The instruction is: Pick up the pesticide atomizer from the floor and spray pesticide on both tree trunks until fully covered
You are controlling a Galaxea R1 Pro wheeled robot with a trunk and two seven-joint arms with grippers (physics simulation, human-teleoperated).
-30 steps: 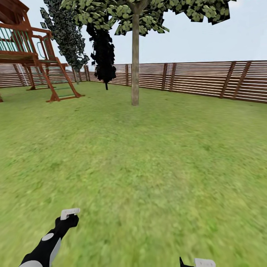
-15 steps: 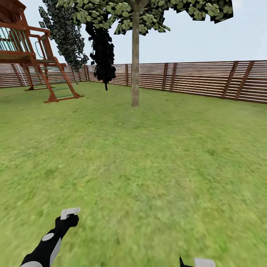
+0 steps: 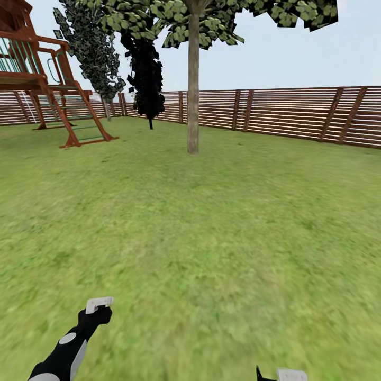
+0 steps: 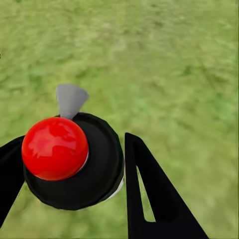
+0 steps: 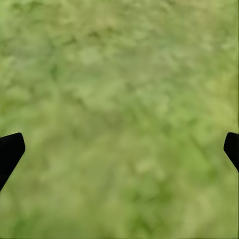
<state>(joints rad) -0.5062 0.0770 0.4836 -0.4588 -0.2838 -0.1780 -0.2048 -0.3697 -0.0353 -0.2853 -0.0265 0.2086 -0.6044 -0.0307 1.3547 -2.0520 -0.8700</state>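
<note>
- In the left wrist view, the pesticide atomizer (image 4: 74,162), a dark round body with a red ball and a pale grey trigger head, is being gripped between the black jaws of the left gripper (image 4: 74,199).
- The right gripper (image 5: 119,149) is being held with its jaws spread wide over grass.
- In the head view, the left gripper (image 3: 98,309) is being carried low over the floor (image 3: 211,238).
- A tree trunk (image 3: 193,90) is being seen far ahead, before the fence (image 3: 296,114); a wooden play frame (image 3: 42,79) is being seen off to the left.

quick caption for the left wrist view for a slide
Left gripper clamped on the spray bottle, seen from above with its red cap and grey nozzle, over blurry green grass.
</note>
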